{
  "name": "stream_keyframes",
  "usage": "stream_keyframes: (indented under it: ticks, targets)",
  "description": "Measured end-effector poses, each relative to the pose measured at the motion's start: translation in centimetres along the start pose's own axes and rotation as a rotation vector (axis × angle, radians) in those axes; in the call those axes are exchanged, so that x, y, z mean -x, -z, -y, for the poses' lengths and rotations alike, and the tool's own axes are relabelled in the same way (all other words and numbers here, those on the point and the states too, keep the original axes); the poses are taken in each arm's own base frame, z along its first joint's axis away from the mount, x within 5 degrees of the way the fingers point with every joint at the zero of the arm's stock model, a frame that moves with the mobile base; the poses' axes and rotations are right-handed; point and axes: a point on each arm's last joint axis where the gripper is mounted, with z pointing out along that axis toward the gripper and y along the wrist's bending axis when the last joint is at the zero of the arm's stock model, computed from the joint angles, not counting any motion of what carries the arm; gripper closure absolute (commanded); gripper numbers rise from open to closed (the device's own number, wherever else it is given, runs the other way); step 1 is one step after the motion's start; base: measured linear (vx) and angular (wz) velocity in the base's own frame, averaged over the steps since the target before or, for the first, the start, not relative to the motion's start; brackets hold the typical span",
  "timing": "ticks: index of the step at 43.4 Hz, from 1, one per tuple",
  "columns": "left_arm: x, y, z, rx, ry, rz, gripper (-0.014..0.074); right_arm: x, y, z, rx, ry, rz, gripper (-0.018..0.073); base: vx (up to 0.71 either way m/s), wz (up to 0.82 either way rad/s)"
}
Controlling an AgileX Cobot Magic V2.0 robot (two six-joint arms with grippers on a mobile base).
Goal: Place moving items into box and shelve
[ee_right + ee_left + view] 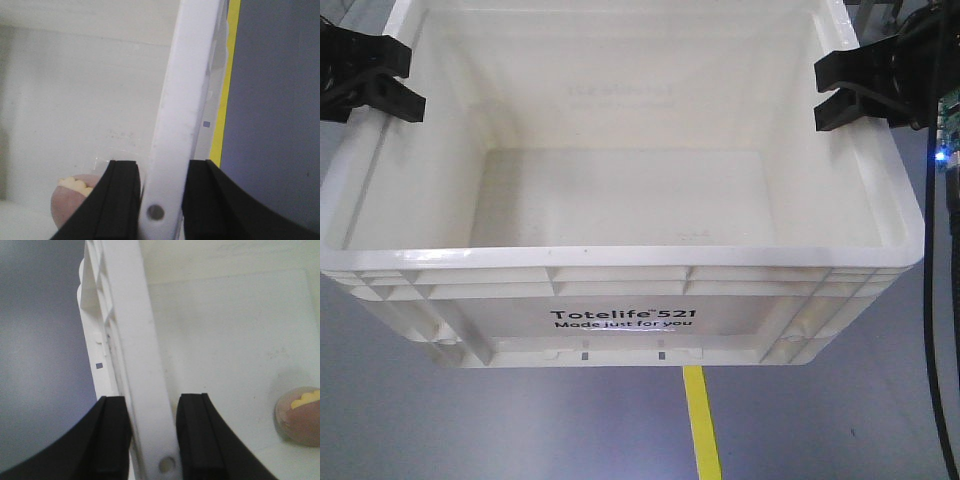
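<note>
Here, the box (620, 300) lies lengthwise left-right, opening up.

A smooth grey floor (470, 420) fills the lower part of the front view, matte with soft pale reflections. A yellow stripe (701, 420) lies flat on it, running from beneath the front wall of the box (620, 320) at lower centre straight down to the bottom edge. In the right wrist view the same stripe (223, 100) runs top to bottom just right of centre, with the grey floor (275, 125) filling the right side. The left wrist view shows bare grey floor (40, 365) along its left side. Whether the box touches the floor cannot be told.
</note>
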Motion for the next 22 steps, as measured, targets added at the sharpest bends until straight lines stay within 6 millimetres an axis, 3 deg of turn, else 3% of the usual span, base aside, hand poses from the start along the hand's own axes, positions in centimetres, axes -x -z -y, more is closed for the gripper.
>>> stream_keyframes:
  ticks: [22]
  targets:
    - [0.0, 0.0, 0.0, 0.0, 0.0, 0.0, 0.06, 0.0, 0.0, -0.01, 0.001, 0.0, 0.0, 0.0559, 0.45, -0.27]
